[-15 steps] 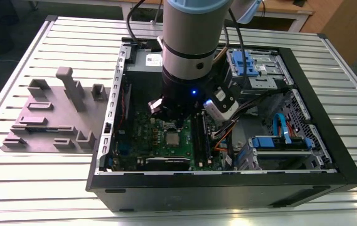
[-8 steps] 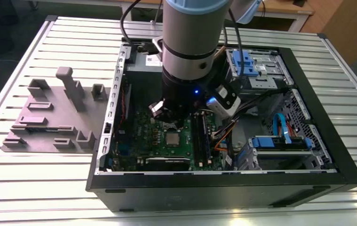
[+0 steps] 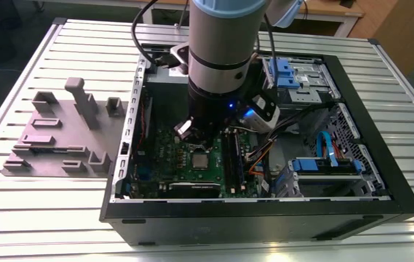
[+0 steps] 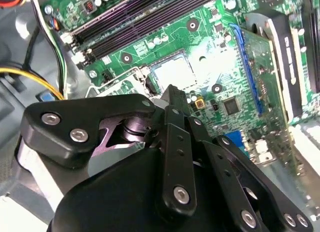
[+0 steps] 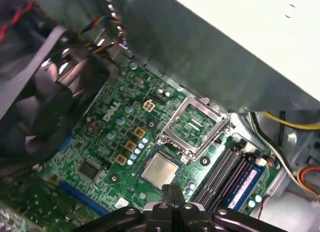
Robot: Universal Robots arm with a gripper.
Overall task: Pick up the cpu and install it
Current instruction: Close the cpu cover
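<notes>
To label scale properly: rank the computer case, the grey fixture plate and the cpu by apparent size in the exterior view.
1. computer case, the largest
2. grey fixture plate
3. cpu, by far the smallest

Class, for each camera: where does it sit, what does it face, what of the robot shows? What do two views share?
Exterior view: off the arm, high, looking down into the computer case; the arm shows.
First wrist view: on the arm, facing the motherboard; gripper shows.
Second wrist view: on the arm, facing the motherboard; gripper shows.
Shared: the cpu, in both wrist views.
</notes>
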